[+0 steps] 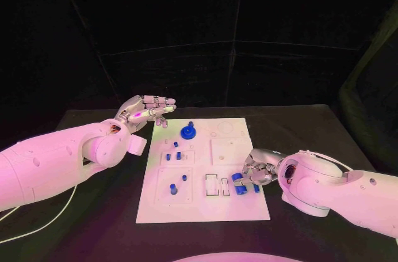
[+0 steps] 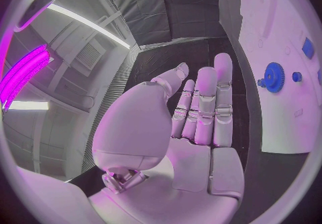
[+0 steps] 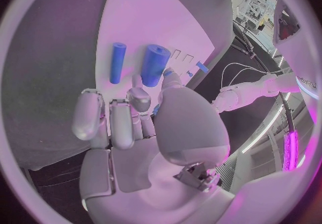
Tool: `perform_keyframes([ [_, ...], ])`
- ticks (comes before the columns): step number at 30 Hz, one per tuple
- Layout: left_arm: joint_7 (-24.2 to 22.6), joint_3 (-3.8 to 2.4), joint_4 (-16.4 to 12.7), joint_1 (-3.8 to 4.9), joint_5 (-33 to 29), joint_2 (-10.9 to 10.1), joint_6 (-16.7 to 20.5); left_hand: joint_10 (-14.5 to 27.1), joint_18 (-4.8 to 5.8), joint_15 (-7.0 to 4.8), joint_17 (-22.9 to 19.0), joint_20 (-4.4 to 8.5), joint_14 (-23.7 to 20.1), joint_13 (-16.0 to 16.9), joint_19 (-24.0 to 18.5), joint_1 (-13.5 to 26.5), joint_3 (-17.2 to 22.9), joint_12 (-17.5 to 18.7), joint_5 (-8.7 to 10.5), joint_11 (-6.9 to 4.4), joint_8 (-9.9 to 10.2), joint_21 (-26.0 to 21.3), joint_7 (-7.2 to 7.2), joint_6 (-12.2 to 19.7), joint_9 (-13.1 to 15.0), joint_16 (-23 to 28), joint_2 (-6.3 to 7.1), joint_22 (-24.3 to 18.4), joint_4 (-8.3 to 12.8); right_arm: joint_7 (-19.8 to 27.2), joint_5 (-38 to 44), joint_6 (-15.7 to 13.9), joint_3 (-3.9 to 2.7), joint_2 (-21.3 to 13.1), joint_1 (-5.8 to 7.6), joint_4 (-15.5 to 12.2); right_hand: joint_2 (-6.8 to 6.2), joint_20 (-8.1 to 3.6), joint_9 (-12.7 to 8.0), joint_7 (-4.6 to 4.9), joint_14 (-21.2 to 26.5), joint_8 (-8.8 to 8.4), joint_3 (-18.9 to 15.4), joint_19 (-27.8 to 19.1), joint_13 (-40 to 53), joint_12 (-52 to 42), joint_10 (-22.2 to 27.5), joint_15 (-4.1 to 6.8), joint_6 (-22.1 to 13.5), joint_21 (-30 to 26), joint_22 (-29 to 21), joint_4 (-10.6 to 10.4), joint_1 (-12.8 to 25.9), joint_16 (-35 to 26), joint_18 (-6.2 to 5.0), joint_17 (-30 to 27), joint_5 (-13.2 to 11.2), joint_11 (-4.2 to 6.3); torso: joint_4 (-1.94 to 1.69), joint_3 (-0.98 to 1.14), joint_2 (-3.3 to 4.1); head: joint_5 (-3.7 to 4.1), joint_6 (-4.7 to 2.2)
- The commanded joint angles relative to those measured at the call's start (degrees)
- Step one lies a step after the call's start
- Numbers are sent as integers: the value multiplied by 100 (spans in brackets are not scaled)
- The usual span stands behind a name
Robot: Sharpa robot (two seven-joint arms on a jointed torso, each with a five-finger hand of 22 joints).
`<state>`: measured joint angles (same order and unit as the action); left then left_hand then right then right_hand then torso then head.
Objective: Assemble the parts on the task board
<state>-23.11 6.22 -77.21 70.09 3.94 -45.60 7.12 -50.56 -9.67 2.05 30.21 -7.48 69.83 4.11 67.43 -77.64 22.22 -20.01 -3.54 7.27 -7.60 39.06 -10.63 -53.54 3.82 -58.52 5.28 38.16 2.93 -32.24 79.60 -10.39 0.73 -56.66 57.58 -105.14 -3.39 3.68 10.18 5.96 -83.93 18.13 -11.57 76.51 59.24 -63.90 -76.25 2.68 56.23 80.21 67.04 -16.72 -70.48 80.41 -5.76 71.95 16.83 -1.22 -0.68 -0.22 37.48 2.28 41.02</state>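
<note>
Item: task board [image 1: 249,207], white plate, lying flat mid-desk [image 1: 307,124].

Parts on board: blue gear [image 1: 189,133] standing near the far edge; small blue pegs [image 1: 172,156] in the block below it; two pegs [image 1: 172,188] in the near-left block; two blue cylinders [image 1: 238,184] lying side by side at the board's right edge, the thicker cylinder [image 3: 154,65] next to a thinner one [image 3: 117,62].

Right hand [image 1: 255,171]: held above the board's right edge, directly at the two cylinders. Fingers [image 3: 123,122] loosely curled, tips just short of or touching the thicker cylinder; whether it is actually held, cannot tell.

Left hand [image 1: 146,110]: raised off the board's far-left corner, palm open, fingers [image 2: 204,106] straight and together, holding nothing.

Step in hand, by judgement: picking up a cylinder at the right edge. Next move likely calls for a firm pinch on one cylinder without nudging its neighbour, then lifting it upright toward a matching hole.
</note>
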Motion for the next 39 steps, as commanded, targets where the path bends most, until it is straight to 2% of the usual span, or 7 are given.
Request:
perform_keyframes([
  [1,-18,-4,-10,6,-19,-4,-68,46,-83,0,-9,-13,-35,-7,-29,-32,-12,-29,-30,12,-9,-29,-21,-18,0,24,-31,-9,27,-55,65,228,0,22,-14,23,15,-4,10,-24,-303,41,-38,35,12,-17,31,11,-23,18,9,-2,58,27,110,2,-29,5,6,0,-6,-15,9],
  [9,-12,-4,-14,5,-19,-16,-71,46,-83,0,-9,-13,-35,-7,-29,-32,-12,-29,-30,12,-9,-29,-21,-18,0,24,-31,-9,27,-80,264,350,1,111,-62,131,106,-12,82,-47,-297,133,-24,26,60,-14,39,24,11,23,15,18,43,25,109,0,-12,24,11,6,-13,-33,21],
  [17,-3,-4,-19,5,-19,-20,-82,55,-83,1,-17,-14,-38,-8,-29,-31,-15,-36,-30,13,-11,-31,-22,-19,1,23,-34,-11,28,-87,448,335,1,186,-115,165,276,-32,199,-71,-294,252,56,20,151,1,32,47,8,35,36,140,-371,26,111,14,238,49,16,5,-20,-41,25],
  [22,-1,-4,-19,5,-19,-26,-86,59,-83,1,-24,-14,-40,-8,-29,-31,-16,-37,-30,13,-11,-31,-22,-18,1,25,-34,-12,29,-74,391,-23,0,160,-130,77,451,-61,299,-119,-305,353,98,43,272,-48,-45,80,113,59,85,150,-524,52,118,67,656,94,32,11,-22,-50,14],
  [27,1,-4,-16,3,-19,-25,-91,61,-83,1,-20,-15,-39,-8,-29,-31,-17,-38,-30,14,-11,-32,-22,-18,0,22,-34,-12,30,7,55,-483,-2,71,-133,-68,487,-77,350,-139,-311,380,55,55,314,-49,-77,96,138,72,108,86,-496,67,123,96,837,112,24,8,-19,-32,9],
  [34,2,-3,-12,-3,-19,-15,-96,61,-83,1,-20,-15,-39,-8,-29,-31,-17,-38,-30,14,-11,-32,-22,-18,0,22,-34,-12,30,222,-454,-1122,-5,-32,-131,-278,480,-85,382,-143,-313,387,-3,67,349,-54,-100,101,141,83,130,35,-437,72,127,109,913,116,10,1,-23,-24,-13],
  [39,1,-3,-13,-6,-19,-12,-97,61,-83,1,-20,-15,-39,-8,-29,-31,-17,-38,-30,14,-11,-32,-22,-18,0,22,-34,-12,30,311,-711,-1272,-6,-13,-130,-352,484,-87,397,-147,-315,395,-26,73,366,-60,-113,103,152,88,140,22,-405,76,129,116,917,118,4,-2,-12,-30,-22],
])
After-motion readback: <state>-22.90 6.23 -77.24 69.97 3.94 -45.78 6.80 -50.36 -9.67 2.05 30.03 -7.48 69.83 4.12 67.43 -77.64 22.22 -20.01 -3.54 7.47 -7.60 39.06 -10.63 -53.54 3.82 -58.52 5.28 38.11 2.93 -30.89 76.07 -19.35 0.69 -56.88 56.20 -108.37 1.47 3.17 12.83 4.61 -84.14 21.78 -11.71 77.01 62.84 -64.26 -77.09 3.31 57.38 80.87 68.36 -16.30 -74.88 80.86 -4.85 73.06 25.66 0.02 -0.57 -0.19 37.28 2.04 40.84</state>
